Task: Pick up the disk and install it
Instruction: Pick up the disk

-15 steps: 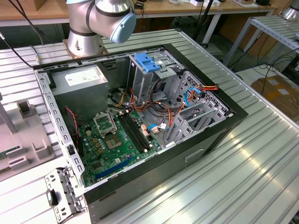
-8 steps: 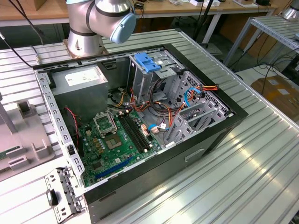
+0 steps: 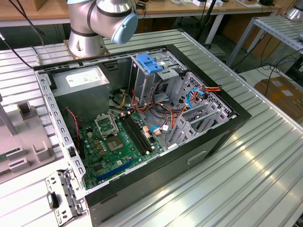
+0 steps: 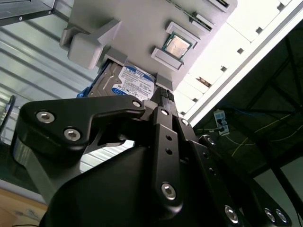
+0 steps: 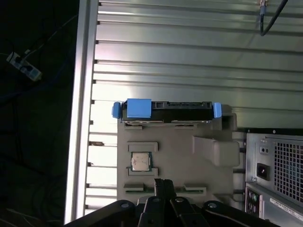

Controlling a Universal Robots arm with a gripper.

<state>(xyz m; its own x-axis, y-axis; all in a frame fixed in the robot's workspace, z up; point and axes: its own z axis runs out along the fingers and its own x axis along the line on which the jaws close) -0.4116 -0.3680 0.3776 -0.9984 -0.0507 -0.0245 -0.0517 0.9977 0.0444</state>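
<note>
1. Plainly, the two black metal fingers (image 5: 159,187) of the gripper (image 5: 164,180) are pressed flat together with nothing held between them. In both wrist views they meet in one thin seam.
2. The fingertips hang over one edge of a pale grey moulded plastic holder (image 5: 213,151); I cannot tell whether they touch it.
3. A small square silver processor chip (image 5: 140,161) sits in a shallow pocket of that holder.
4. The disk (image 5: 180,111) is a flat rectangular silver-grey hard drive with blue plastic side rails. It stands on its long edge in a slot at one end of the holder. Its white label with a blue band shows in the second wrist view.
5. The holder lies on a ribbed aluminium table (image 5: 189,47), with the perforated grey back panel of a computer case (image 5: 277,165) just beside it.
6. In the exterior view the black tower case lies open on its side. Inside it are a green motherboard (image 3: 111,142), a grey boxy power supply (image 3: 80,87) and a blue ribbed plastic latch (image 3: 149,63).
7. Behind the case rises the silver arm (image 3: 102,12) with its light-blue joint cap.
</note>
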